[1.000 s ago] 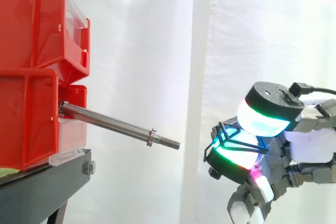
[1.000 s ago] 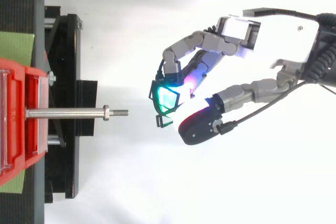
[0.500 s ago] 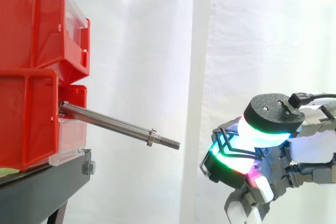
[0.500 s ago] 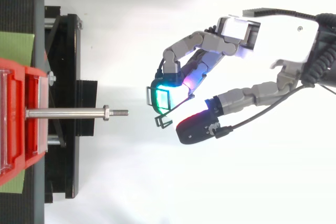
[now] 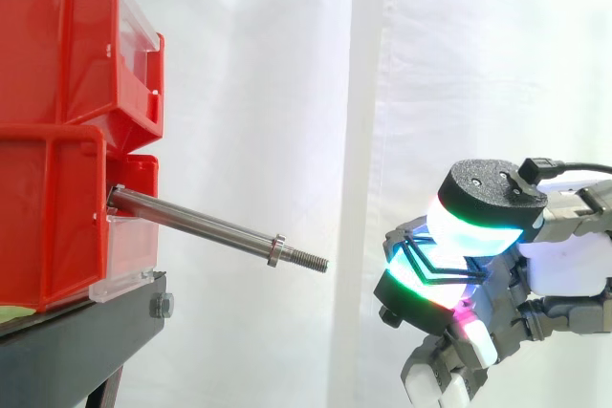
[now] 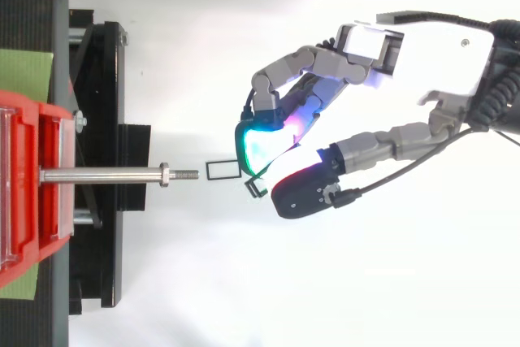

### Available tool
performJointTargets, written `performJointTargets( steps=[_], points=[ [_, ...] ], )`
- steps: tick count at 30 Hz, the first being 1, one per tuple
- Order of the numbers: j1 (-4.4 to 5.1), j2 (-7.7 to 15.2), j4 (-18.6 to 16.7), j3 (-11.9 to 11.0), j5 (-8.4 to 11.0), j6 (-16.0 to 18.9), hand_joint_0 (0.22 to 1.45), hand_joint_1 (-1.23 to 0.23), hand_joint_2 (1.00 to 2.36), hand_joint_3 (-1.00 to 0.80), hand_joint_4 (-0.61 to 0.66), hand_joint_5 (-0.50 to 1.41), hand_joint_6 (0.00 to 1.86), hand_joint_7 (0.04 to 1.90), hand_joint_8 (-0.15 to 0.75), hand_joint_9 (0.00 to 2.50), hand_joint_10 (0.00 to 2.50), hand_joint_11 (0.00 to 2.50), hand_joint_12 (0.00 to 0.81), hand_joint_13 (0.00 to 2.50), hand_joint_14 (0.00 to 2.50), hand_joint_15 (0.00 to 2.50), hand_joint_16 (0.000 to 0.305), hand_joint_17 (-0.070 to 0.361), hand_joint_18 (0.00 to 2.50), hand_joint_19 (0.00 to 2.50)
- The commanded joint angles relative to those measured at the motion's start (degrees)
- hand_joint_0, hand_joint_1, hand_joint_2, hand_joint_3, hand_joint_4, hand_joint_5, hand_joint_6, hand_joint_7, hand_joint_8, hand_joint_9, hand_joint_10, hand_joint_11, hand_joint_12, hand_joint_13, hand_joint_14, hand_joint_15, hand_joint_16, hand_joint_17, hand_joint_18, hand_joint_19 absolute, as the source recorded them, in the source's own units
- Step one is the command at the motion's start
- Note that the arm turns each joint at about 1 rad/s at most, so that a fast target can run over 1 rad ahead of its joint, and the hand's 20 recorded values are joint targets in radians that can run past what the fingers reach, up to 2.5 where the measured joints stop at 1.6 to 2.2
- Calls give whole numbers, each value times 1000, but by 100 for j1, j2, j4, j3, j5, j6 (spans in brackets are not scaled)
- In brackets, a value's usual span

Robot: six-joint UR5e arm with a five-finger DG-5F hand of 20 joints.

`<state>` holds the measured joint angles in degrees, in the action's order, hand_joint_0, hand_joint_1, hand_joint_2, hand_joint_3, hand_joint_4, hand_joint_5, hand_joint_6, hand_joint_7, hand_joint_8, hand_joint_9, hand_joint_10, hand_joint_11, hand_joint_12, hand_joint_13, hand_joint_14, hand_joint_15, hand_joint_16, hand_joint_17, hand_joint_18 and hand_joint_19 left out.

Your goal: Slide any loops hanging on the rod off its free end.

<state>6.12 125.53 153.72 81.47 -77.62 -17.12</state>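
A steel rod (image 5: pixel 210 229) sticks out of the lower red bin (image 5: pixel 48 217) and slopes slightly down to the right. A nut (image 5: pixel 276 249) sits just before its threaded free end, and nothing hangs on it. My hand (image 5: pixel 564 265) is to the right of the rod's tip and a little lower, its fingers curled. Thumb and fingertips pinch a thin black wire loop (image 5: pixel 422 262). From above, the loop (image 6: pixel 223 178) juts left out of the fingertips (image 6: pixel 260 144), just short of the rod's tip (image 6: pixel 193 174).
Two red bins are stacked at the left on a black stand (image 5: pixel 76 341). A white curtain hangs behind. From above, the stand's frame (image 6: pixel 101 119) lies under the rod, with a green patch (image 6: pixel 24 75) beside the bin.
The thumb has barely moved. The black loop, tucked under the fingertips before, now juts out left towards the rod's tip. The rod has not moved.
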Motion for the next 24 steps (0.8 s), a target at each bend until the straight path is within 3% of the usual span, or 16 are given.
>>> performJointTargets(
  steps=[1,5,7,10,19,24],
  points=[
    [3,-2,0,0,11,-2,598,-797,1017,-87,155,-137,876,1218,325,1014,11,629,307,794,9,267,39,88,710,352],
    [12,-2,-9,0,11,-2,597,-772,1016,-130,202,-136,878,1194,319,1035,11,629,306,797,9,270,39,89,715,360],
    [12,7,0,0,11,-2,584,-673,1014,-285,208,-114,832,1336,293,1034,12,588,280,775,10,291,35,78,668,401],
    [21,-2,0,0,19,-2,592,-589,1012,-340,197,-79,773,1405,278,1055,12,517,278,772,10,288,35,79,658,422],
    [56,-2,0,0,116,-2,576,-616,1015,-144,194,-55,726,1437,309,1093,12,533,313,794,9,269,43,96,715,371],
    [65,7,0,0,116,7,576,-615,1013,-120,242,-67,735,1414,318,1077,10,529,317,785,9,256,43,98,711,364]
  ],
)
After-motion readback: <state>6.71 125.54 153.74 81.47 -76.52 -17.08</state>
